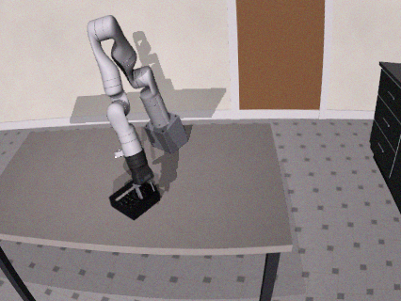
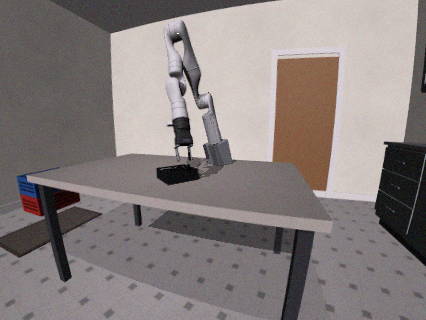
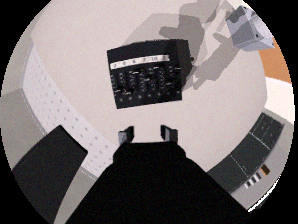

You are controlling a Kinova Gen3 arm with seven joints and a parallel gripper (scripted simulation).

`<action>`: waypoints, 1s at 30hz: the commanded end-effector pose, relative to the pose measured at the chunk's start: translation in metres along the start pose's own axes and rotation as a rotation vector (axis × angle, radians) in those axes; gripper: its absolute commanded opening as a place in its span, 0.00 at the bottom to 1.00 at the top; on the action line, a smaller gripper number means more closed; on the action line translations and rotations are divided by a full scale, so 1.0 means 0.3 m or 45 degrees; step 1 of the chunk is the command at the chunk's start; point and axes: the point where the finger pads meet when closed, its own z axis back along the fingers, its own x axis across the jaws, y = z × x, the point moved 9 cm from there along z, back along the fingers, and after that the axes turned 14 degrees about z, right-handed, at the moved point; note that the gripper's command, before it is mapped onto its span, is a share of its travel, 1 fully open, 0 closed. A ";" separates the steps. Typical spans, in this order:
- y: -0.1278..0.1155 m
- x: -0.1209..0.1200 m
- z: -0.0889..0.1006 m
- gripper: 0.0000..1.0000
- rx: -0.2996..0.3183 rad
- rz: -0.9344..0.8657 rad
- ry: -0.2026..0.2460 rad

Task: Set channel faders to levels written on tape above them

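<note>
Top view puts the desk (image 1: 135, 201) on the table (image 1: 226, 188), well in from the near edge and a little way in front of my base (image 1: 170, 134); my gripper (image 1: 143, 188) hangs over the desk's far side, jaws spread wide with nothing in them. From here the desk reads as a small, low, dark box, so I judge it light enough to skid or tip on its feet if I shove a cap hard or at an angle. Exterior view shows the same: the desk lies flat in front of the base, and my fingers (image 2: 176, 152) hang just above its back edge, apart from it as far as I can tell. Wrist view is the useful one: the desk sits ahead of my fingertips, skewed to my line of sight, with a pale tape strip (image 3: 143, 62) along its far edge and a row of faders (image 3: 145, 83) running toward me below it. What is written on the tape is too small to read, and I cannot tell which fader is the master. The caps look small, hard and close together, probably slick, so I would not pinch across the desk itself; better to bracket one cap between my jaws, or press a single fingertip on its end face, and slide it straight along its slot with little downward force.
</note>
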 end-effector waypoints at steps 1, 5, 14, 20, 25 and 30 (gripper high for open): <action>0.001 0.023 -0.015 1.00 -0.022 0.061 -0.004; -0.004 0.031 -0.020 1.00 -0.034 0.107 -0.018; -0.012 0.042 -0.025 1.00 -0.050 0.169 -0.036; -0.012 0.042 -0.025 1.00 -0.050 0.169 -0.036; -0.012 0.042 -0.025 1.00 -0.050 0.169 -0.036; -0.012 0.042 -0.025 1.00 -0.050 0.169 -0.036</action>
